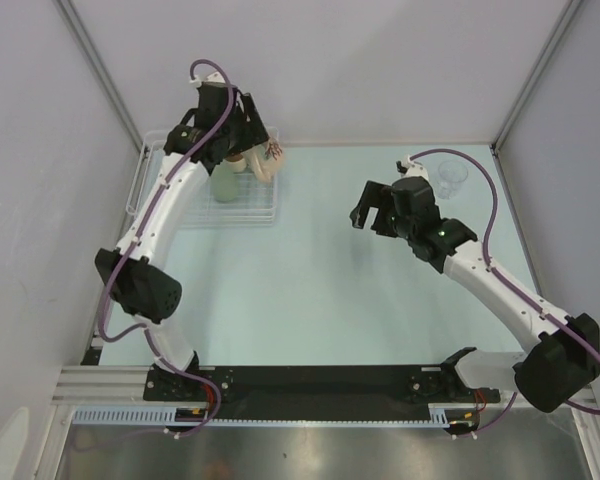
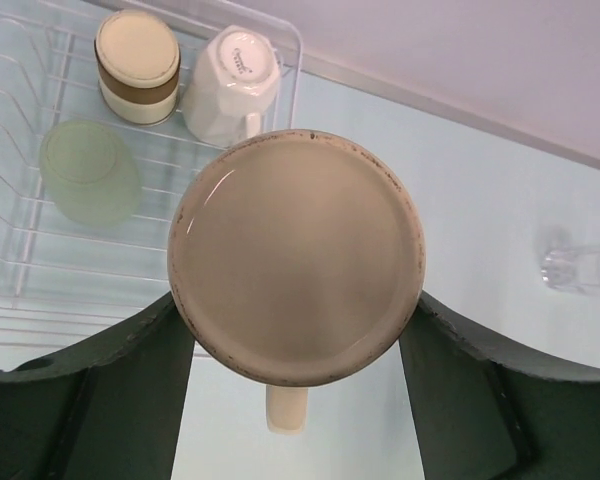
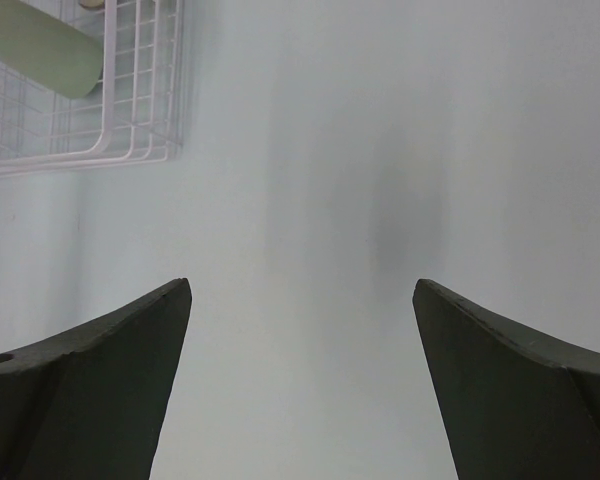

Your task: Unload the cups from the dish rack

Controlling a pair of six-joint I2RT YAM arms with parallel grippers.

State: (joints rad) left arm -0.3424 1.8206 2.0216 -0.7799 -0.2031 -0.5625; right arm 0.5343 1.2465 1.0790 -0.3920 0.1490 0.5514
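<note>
My left gripper [image 2: 297,302] is shut on the beige cup [image 2: 295,255], base toward the camera, handle [image 2: 285,410] pointing down. In the top view this cup [image 1: 268,160] hangs at the far right corner of the dish rack [image 1: 250,216], in the left gripper [image 1: 254,150]. In the dish rack [image 2: 20,250] lie a brown cup [image 2: 137,65], a white cup [image 2: 230,85] and a pale green cup [image 2: 90,170]. A clear glass cup [image 1: 450,178] stands on the table at the far right. My right gripper [image 1: 370,212] hovers open and holds nothing over mid-table.
The right wrist view shows the right gripper [image 3: 300,300] above bare table, with the rack's corner [image 3: 130,130] and the green cup [image 3: 40,45] at upper left. Enclosure walls stand close behind the rack and the glass [image 2: 580,268].
</note>
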